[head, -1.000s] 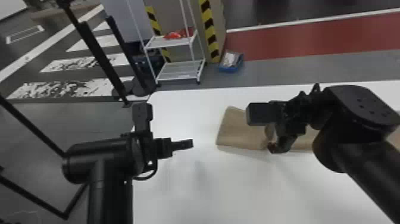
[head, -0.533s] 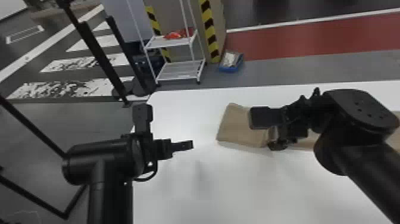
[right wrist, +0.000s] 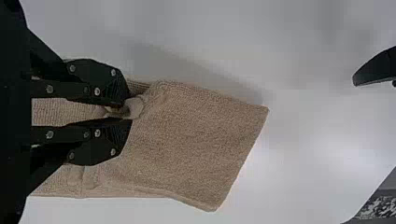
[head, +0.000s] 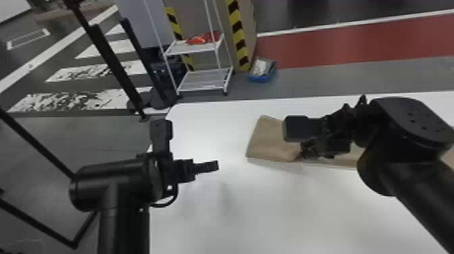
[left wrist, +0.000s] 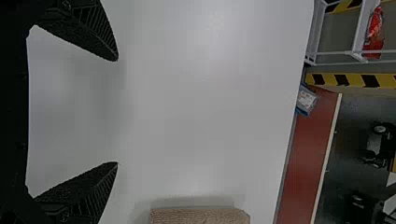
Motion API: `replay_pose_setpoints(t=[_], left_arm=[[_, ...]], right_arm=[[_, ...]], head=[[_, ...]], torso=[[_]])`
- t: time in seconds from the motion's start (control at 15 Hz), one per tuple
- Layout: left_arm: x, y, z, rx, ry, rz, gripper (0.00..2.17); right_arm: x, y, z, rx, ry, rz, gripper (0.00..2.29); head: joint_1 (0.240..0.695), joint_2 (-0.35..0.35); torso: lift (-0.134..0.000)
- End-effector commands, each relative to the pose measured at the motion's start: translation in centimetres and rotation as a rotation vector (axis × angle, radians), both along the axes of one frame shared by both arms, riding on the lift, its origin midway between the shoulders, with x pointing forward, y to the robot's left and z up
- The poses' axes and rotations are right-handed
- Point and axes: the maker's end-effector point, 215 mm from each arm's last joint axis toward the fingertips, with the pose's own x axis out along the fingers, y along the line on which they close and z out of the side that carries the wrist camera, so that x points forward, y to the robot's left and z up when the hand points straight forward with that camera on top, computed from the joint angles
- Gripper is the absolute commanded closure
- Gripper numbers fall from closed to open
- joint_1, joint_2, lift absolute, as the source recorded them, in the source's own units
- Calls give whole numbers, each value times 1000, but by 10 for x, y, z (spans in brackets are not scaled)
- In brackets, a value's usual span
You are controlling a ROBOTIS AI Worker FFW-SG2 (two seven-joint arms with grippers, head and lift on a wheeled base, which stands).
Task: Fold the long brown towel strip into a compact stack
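Workshop or industrial test hall, indoor type. Comprising: grey floor (head: 337,76) with red painted lane (head: 354,47), white-edged; broad, worn white floor stripes (head: 108,50); yellow-and-black diagonal hazard bands (head: 238,37); open white metal-framed shelf rack (head: 204,80); broad white worktable (head: 216,216).

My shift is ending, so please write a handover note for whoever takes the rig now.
Left gripper: jaws open and empty, over the white table, left of the towel.
Right gripper: jaws closed on a pinch of the towel.
Towel: on the table, its strip running right beneath the right arm.
Done: the left end looks folded over.
Left: the long remainder isn't yet in a compact stack.
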Motion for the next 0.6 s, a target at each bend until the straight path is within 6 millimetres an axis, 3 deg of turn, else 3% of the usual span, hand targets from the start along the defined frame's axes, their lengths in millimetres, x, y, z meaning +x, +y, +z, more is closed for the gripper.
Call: replay_pose_setpoints(t=[0.0, 0.13, 0.27, 0.4, 0.53], left_arm=[[-2, 1, -1, -5, 2, 3, 87], [-1, 3, 0, -5, -3, 6, 87], [-2, 4, 1, -6, -4, 5, 87], [-2, 6, 2, -1, -4, 6, 87], [-2, 9, 2, 4, -3, 6, 87]], right_arm=[[1, 0, 2, 1, -9, -2, 1382], [3, 1, 7, 9, -18, -1, 1382], [11, 2, 26, 33, -48, -7, 1382], [30, -2, 69, 88, -101, -33, 1382], [36, -7, 90, 123, -116, -46, 1382]], head=[[695, 350], [695, 350], [695, 350], [695, 350], [695, 350]], torso=[[-123], [-123], [-123], [-123], [-123]])
